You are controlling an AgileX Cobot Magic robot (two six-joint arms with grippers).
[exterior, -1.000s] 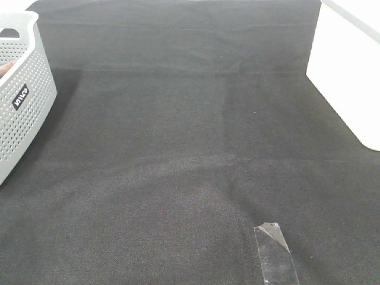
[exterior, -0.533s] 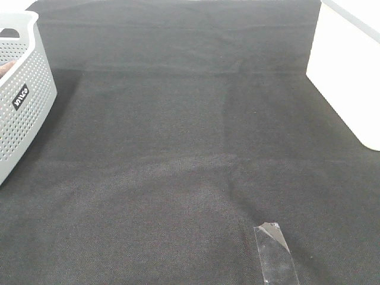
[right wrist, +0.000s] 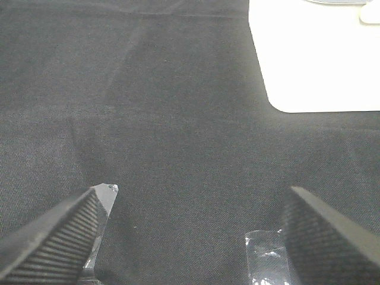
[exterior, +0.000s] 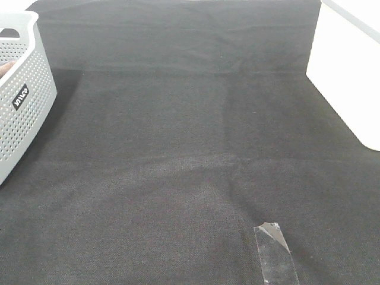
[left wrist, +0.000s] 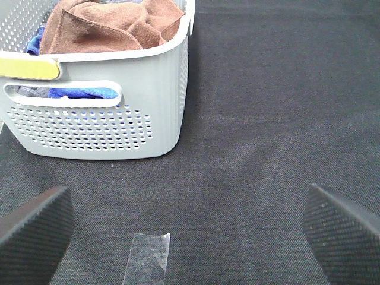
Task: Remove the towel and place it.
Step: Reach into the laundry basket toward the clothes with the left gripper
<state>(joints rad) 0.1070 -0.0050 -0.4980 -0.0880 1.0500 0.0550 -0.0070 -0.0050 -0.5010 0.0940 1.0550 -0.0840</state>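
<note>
The brown plush towel [left wrist: 110, 24] lies bunched in the top of a grey perforated basket [left wrist: 107, 127], over blue cloth [left wrist: 83, 93]. In the exterior high view only the basket [exterior: 24, 95] shows at the left edge, with a sliver of brown at its rim. My left gripper [left wrist: 187, 228] is open and empty, well above the black table covering [exterior: 190, 148], some way short of the basket. My right gripper [right wrist: 196, 237] is open and empty over the black covering. Neither gripper shows in the exterior high view.
A strip of clear tape [exterior: 274, 252] is stuck on the covering at the front; it shows in the left wrist view [left wrist: 148, 254], and pieces of tape show by the right gripper [right wrist: 264, 255]. A white surface [exterior: 350, 77] borders the covering at the right.
</note>
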